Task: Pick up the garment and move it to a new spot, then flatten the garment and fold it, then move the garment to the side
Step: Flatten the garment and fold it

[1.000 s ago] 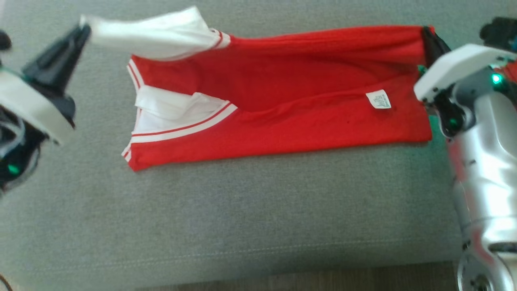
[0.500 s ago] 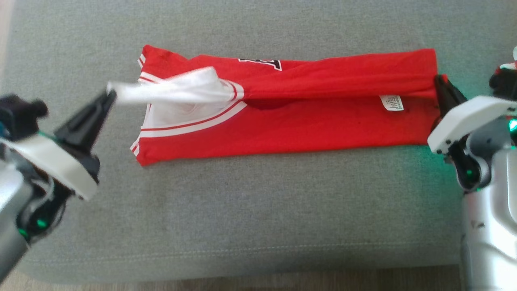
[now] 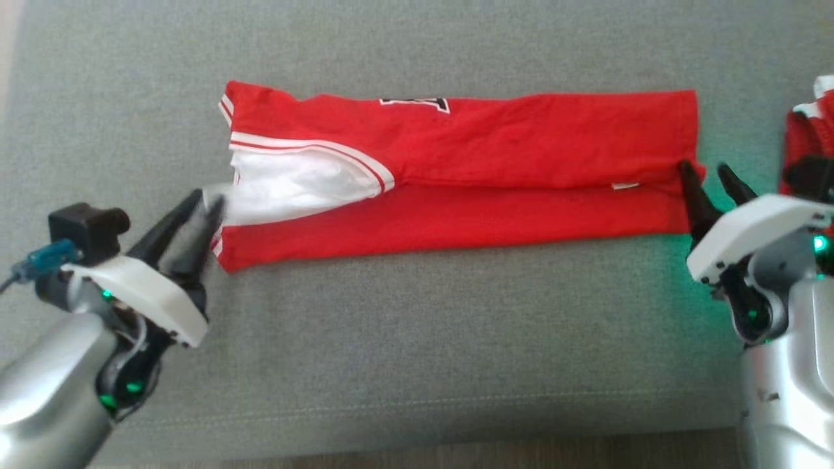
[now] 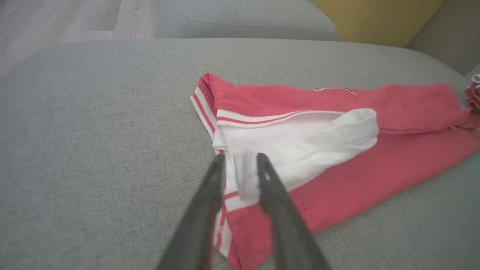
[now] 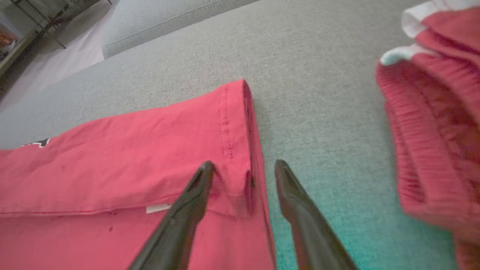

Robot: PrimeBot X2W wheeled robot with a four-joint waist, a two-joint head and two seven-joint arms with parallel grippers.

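Observation:
The garment [image 3: 495,176], red with white sleeves and striped trim, lies folded lengthwise into a long strip on the grey cushion [image 3: 417,339]. My left gripper [image 3: 203,203] is at its left end, low over the cushion. Its fingers stand slightly open, with the tip of the white sleeve [image 4: 300,146] loose between them. At the right end my right gripper [image 3: 707,176] is open astride the hem corner [image 5: 240,150]. One of its fingers is over red cloth, the other over bare cushion.
Another red and white garment [image 3: 808,130] lies bunched just right of my right gripper and shows large in the right wrist view [image 5: 431,112]. The cushion's front seam [image 3: 417,407] runs near the bottom. A yellow cushion [image 4: 375,18] and wood floor [image 4: 56,18] lie beyond.
Both grippers carried the held edge toward me and down, folding the garment into a narrower strip, then parted their fingers. The head camera also shifted.

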